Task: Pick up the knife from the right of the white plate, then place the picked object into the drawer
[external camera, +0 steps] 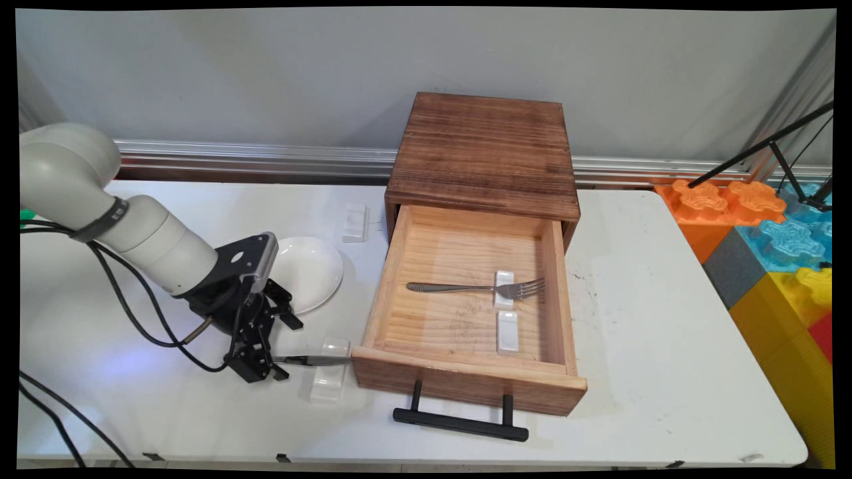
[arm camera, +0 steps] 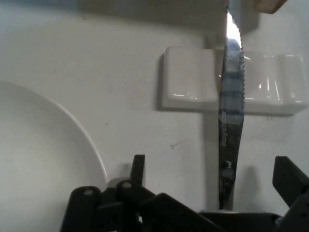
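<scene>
The gripper (external camera: 279,364) has its fingers open around a knife (arm camera: 231,140), blade over a white rest (arm camera: 193,87), beside the plate (external camera: 307,269) and open drawer (external camera: 466,313).

White table (external camera: 665,319) bears drawer box (external camera: 482,150), plate (external camera: 313,269), two rests (external camera: 355,221) (external camera: 331,379)

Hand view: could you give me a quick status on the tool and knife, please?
Tool low on the table, left of the drawer. Knife runs out from it, lying across a white rest. Plate beside it. Grip open.
</scene>
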Tool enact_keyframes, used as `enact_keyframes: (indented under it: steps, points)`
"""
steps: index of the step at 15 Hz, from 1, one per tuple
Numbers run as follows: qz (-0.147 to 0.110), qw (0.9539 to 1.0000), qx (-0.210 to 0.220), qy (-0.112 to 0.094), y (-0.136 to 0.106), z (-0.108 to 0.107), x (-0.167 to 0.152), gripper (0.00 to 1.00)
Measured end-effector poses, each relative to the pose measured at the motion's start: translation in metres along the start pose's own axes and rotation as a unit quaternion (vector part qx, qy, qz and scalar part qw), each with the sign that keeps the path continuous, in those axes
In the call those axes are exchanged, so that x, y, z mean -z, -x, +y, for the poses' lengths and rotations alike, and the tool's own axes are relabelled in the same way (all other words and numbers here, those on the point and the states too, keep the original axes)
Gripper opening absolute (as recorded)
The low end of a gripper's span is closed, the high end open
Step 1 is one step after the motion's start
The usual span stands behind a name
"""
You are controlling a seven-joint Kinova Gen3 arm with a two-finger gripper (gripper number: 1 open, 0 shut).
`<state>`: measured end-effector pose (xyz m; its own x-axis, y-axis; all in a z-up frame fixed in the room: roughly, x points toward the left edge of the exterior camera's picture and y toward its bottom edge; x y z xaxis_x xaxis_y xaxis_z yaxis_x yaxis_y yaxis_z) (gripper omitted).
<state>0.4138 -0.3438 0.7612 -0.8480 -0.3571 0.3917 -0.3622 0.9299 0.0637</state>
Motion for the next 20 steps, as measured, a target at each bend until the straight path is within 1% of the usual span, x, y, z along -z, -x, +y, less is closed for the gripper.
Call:
enact_keyframes:
  steps: [5,6,13,17,20]
  points:
    - [-0.002,1.0,-0.005,-0.001,-0.001,0.0,-0.006,1.0]
    - [-0.002,1.0,-0.006,-0.001,-0.002,-0.001,-0.006,0.0]
    - [-0.004,0.9999,-0.015,0.002,-0.002,0.0,-0.005,0.0]
    - [-0.003,0.9998,-0.018,0.008,-0.004,0.003,0.003,0.0]
    - [-0.001,0.9998,-0.019,0.011,-0.007,0.005,0.015,0.0]
